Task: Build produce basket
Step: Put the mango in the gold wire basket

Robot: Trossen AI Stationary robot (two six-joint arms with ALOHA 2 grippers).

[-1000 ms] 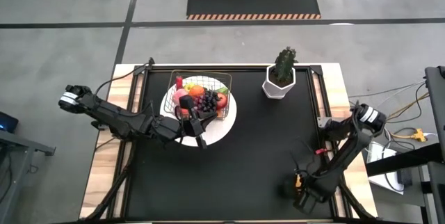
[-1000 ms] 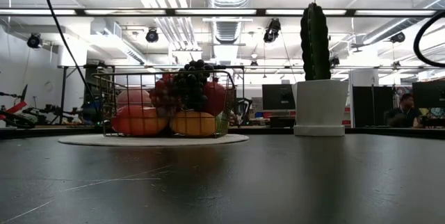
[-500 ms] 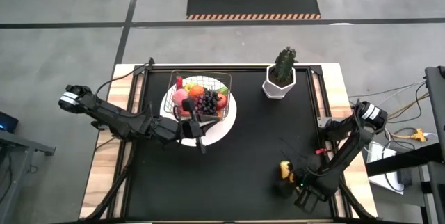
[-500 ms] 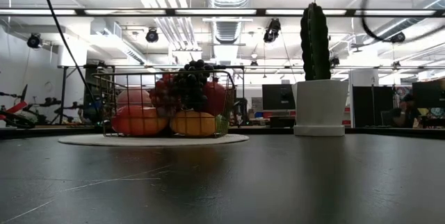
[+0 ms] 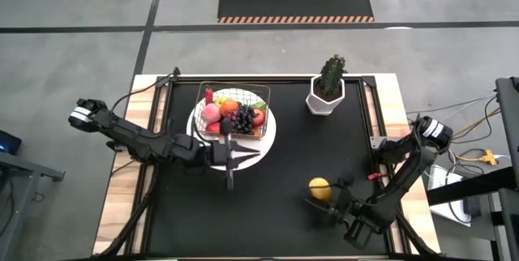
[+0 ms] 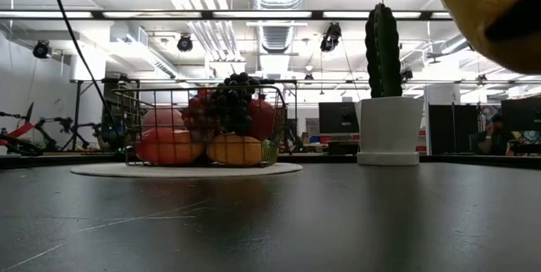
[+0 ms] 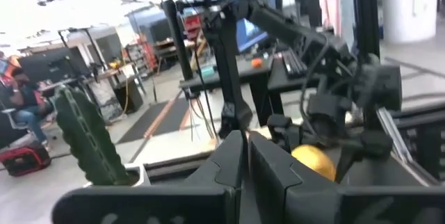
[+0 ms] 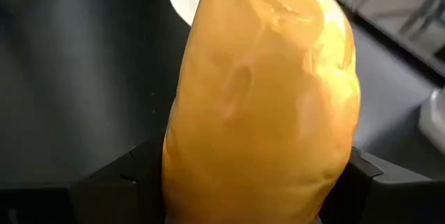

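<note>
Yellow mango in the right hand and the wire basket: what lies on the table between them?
Only bare black table between the yellow mango and the basket, per the high view.

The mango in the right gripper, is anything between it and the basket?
The mango is held in the right gripper above bare black table. The left gripper, shut, hangs just in front of the basket, partly across that path. The potted cactus stands off to the side.

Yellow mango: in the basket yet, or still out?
Out. The yellow mango is gripped in the right hand, off toward the table's right side, well apart from the basket on the plate.
</note>
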